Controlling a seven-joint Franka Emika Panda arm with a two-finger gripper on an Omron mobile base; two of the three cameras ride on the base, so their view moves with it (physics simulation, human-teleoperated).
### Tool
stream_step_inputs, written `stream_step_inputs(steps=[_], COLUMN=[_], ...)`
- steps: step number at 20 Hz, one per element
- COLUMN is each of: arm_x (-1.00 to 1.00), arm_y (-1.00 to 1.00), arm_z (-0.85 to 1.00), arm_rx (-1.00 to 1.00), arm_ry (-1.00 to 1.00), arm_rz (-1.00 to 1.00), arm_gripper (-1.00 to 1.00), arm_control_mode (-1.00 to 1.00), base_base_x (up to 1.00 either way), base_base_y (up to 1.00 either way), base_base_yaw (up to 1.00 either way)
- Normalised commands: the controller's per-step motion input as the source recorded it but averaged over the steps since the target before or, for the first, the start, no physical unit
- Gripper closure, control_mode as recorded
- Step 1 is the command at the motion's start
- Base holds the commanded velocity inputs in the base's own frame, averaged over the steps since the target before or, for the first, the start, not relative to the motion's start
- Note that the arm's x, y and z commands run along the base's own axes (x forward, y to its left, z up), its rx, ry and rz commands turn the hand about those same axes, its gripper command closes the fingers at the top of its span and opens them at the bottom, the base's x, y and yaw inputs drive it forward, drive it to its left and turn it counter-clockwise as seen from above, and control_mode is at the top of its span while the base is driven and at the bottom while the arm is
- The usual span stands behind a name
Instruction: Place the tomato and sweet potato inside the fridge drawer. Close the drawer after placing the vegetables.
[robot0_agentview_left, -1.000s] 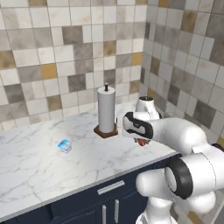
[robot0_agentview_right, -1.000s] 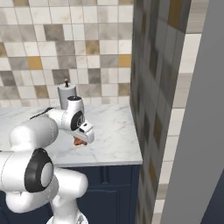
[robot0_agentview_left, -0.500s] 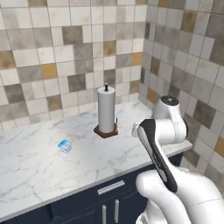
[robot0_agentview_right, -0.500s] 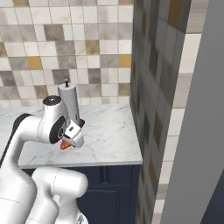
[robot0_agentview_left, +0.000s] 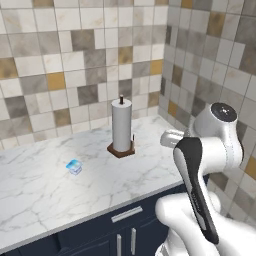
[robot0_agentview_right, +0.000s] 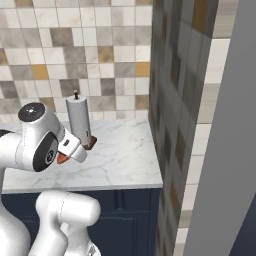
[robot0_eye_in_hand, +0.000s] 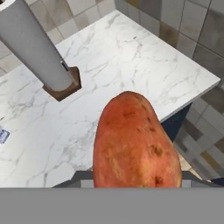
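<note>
The sweet potato (robot0_eye_in_hand: 135, 140), an orange-red oval with dark flecks, is clamped in my gripper (robot0_eye_in_hand: 135, 177), and it looms large in the hand view. From the right base view only its orange tip (robot0_agentview_right: 61, 158) peeks out under the white hand, where the gripper (robot0_agentview_right: 65, 154) hangs above the counter's front edge. The arm's wrist (robot0_agentview_left: 172, 138) is folded back close to the base. The tomato and the fridge drawer are out of view.
A paper towel roll on a wooden stand (robot0_agentview_left: 121, 127) (robot0_agentview_right: 80, 120) (robot0_eye_in_hand: 35, 48) rises on the marble counter (robot0_agentview_left: 50, 195). A small blue object (robot0_agentview_left: 74, 166) lies left of it. A tiled wall (robot0_agentview_right: 175, 75) and a tall grey panel (robot0_agentview_right: 225, 150) bound the right side.
The arm has folded back toward the base, carrying the sweet potato from over the counter to its front edge. The grip has not changed.
</note>
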Motion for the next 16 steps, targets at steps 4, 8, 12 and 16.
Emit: stream_step_inputs(steps=[4,8,12,16], arm_x=[0.0,0.0,0.0,0.0], arm_y=[0.0,0.0,0.03,0.0], arm_z=[0.11,0.0,0.0,0.0], arm_rx=[0.0,-0.01,0.0,0.0], arm_ry=[-0.01,0.0,0.0,0.0], arm_rz=[0.0,0.0,0.0,0.0], arm_gripper=[1.0,1.0,1.0,1.0], arm_control_mode=[-1.0,-1.0,1.0,1.0], base_base_x=[0.0,0.0,-0.2,-0.84], base_base_y=[0.0,0.0,0.02,0.0], base_base_yaw=[0.0,0.0,0.0,0.0])
